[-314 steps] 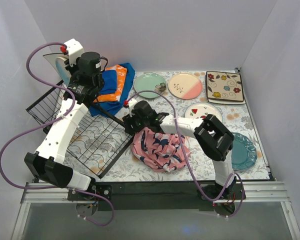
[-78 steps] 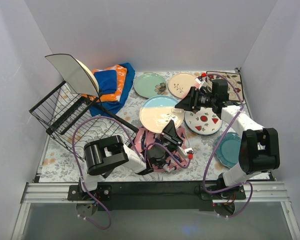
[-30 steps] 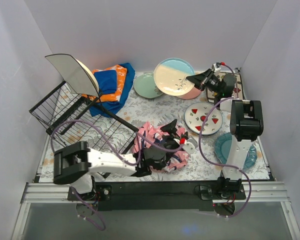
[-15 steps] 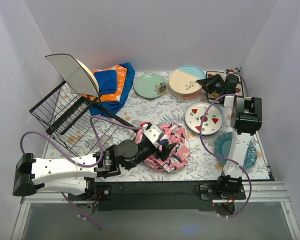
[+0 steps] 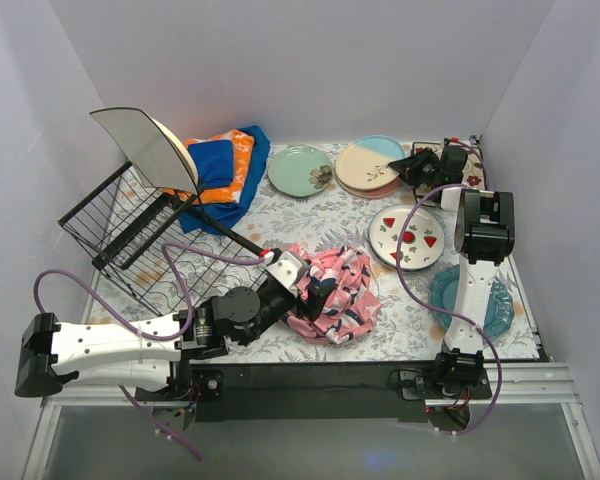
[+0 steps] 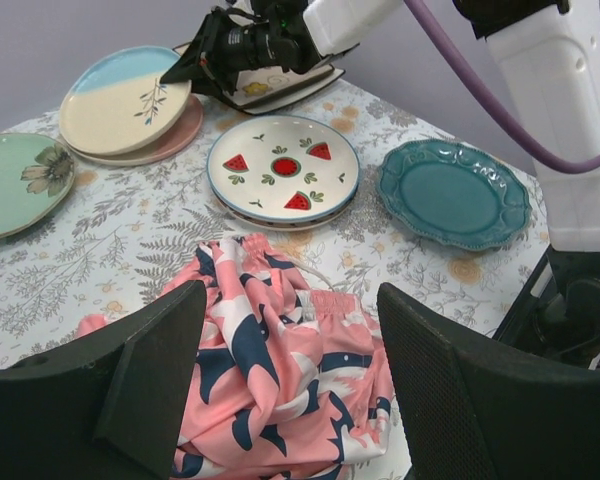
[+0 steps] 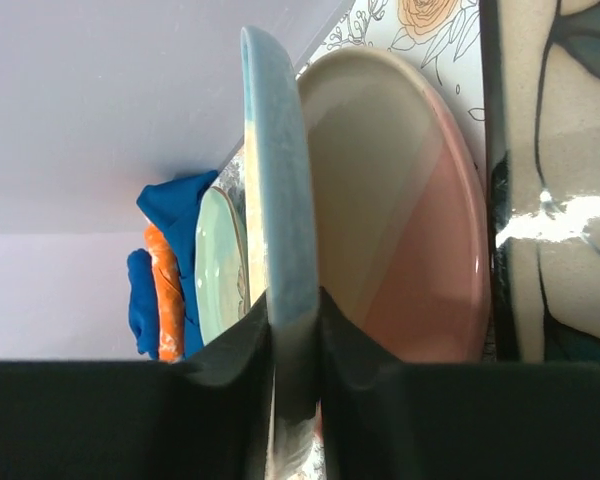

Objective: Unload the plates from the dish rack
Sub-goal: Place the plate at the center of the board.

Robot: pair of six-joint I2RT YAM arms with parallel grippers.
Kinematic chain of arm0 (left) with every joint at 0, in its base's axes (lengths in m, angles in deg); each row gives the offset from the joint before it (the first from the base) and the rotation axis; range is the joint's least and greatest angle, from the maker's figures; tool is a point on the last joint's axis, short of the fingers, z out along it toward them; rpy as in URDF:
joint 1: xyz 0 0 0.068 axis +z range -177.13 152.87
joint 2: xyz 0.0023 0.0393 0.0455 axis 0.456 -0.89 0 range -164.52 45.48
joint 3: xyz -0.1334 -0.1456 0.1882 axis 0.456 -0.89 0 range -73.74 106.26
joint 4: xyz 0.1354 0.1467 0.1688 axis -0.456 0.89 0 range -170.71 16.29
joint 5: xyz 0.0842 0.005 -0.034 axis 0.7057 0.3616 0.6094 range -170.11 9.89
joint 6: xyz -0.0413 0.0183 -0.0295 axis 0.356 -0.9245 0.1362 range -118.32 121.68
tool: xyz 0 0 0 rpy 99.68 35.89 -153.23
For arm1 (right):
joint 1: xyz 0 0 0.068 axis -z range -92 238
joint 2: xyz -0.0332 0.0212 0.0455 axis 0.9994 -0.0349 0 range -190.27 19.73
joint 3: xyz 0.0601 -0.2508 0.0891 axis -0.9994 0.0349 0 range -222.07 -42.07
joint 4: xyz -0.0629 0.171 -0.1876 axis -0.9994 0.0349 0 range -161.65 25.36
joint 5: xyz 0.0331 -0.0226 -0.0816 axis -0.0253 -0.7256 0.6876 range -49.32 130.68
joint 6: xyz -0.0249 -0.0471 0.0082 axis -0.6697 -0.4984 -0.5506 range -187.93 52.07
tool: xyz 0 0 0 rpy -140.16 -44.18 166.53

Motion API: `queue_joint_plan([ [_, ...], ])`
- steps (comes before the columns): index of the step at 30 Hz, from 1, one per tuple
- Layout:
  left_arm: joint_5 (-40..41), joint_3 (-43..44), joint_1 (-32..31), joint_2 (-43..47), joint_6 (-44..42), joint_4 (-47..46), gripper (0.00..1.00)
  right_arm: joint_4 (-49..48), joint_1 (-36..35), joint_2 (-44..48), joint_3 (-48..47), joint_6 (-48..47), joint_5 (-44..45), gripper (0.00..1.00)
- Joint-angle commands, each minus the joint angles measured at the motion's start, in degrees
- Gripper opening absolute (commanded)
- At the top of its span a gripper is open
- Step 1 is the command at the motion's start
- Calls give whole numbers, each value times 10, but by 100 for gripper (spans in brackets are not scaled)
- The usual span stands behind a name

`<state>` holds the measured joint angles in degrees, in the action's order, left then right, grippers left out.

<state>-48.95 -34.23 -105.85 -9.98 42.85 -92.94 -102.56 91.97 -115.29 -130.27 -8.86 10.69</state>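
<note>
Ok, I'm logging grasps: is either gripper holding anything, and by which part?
The right gripper clamps the round cream-and-blue ceramic plate by its blue rim; the left gripper is open, holding nothing.

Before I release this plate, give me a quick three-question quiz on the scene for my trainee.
1. True or false: the left gripper is shut on the pink cloth.
2. Fill in: the right gripper clamps the rim of the ___ plate.
3. How many plates stand in the dish rack?
Key: 1 false, it is open above the cloth; 2 cream-and-blue plate; 3 two, the grey plate and the cream plate leaning at its far corner.
</note>
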Motion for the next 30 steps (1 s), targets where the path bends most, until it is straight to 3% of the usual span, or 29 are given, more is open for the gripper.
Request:
queue_joint_plan([
  [1, 24, -15, -3, 28, 0, -23, 67, 29, -7, 26, -36, -46, 11, 33],
  [6, 10, -8, -4, 27, 0, -14, 67, 159, -7, 43, -57, -126, 49, 39],
  [14, 0, -7, -4, 26, 3, -10, 67, 260, -12, 46, -85, -202, 103, 39],
  [30, -7, 0, -4, 25, 6, -3, 67, 410, -39, 80, -132, -237, 242, 40],
])
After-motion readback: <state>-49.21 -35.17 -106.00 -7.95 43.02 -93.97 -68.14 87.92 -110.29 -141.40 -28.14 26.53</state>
